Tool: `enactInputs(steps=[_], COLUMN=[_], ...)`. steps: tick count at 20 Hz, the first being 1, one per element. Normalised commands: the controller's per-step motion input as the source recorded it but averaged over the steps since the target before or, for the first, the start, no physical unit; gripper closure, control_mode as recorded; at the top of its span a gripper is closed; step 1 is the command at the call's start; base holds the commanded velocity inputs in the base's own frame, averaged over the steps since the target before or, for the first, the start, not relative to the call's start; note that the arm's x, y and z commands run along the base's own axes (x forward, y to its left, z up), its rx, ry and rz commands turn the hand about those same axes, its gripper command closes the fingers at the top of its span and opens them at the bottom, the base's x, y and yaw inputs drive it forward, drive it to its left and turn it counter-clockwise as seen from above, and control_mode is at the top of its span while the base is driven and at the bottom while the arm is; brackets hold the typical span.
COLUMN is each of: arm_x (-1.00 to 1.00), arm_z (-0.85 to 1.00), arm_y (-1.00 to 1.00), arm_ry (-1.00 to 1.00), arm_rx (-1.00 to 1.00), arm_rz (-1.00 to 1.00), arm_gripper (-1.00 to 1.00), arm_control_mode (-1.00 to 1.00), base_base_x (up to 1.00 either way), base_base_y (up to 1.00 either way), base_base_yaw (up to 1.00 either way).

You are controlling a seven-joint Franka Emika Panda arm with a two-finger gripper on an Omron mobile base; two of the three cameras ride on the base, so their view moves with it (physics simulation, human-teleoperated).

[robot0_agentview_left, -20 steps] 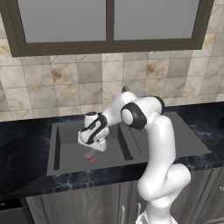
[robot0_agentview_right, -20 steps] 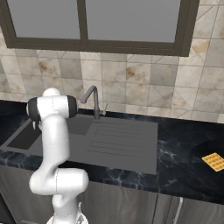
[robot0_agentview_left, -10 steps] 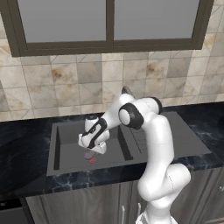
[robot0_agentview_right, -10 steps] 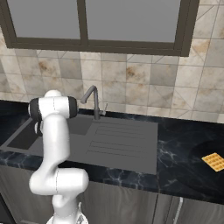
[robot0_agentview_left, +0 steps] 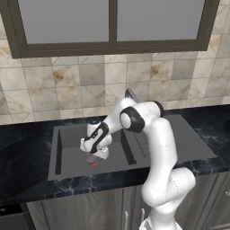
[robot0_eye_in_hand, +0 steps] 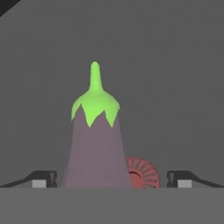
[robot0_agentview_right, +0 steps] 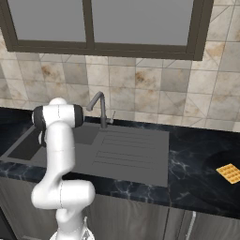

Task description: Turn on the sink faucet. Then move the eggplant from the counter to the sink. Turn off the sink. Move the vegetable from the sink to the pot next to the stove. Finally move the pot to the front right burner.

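The purple eggplant (robot0_eye_in_hand: 97, 144) with its green stem tip lies on the floor of the dark grey sink (robot0_agentview_left: 67, 148), beside the red drain mark (robot0_eye_in_hand: 142, 173). My gripper (robot0_eye_in_hand: 112, 179) hangs open just above it. One fingertip (robot0_eye_in_hand: 43, 178) stands on either side, clear of the skin. From the left base view the hand reaches down into the basin, over the eggplant (robot0_agentview_left: 90, 159). The slim dark faucet (robot0_agentview_right: 100, 105) stands at the back rim, with no water showing at its spout.
Black marble counter (robot0_agentview_right: 197, 154) surrounds the sink. The ribbed drainboard (robot0_agentview_right: 126, 150) spreads to the right of the basin. A small orange waffle-like square (robot0_agentview_right: 228, 172) lies far right. The basin walls close in around the hand.
The hand has sunk slightly lower into the basin toward the eggplant. The jaws have stayed open.
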Motion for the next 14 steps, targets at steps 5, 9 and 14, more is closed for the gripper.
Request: enactInputs(steps=[5,9,14], arm_x=[0.21,0.04,0.0], arm_z=[-0.2,-0.31,-0.37], arm_y=[0.06,0.11,0.08], arm_ry=[0.0,0.0,0.0], arm_rx=[0.0,0.0,0.0], arm_rz=[0.0,0.0,0.0], arm_gripper=[-1.0,-1.0,1.0], arm_control_mode=[-1.0,-1.0,-1.0], base_base_x=[0.0,0.0,0.0], base_base_y=[0.0,0.0,0.0], base_base_yaw=[0.0,0.0,0.0])
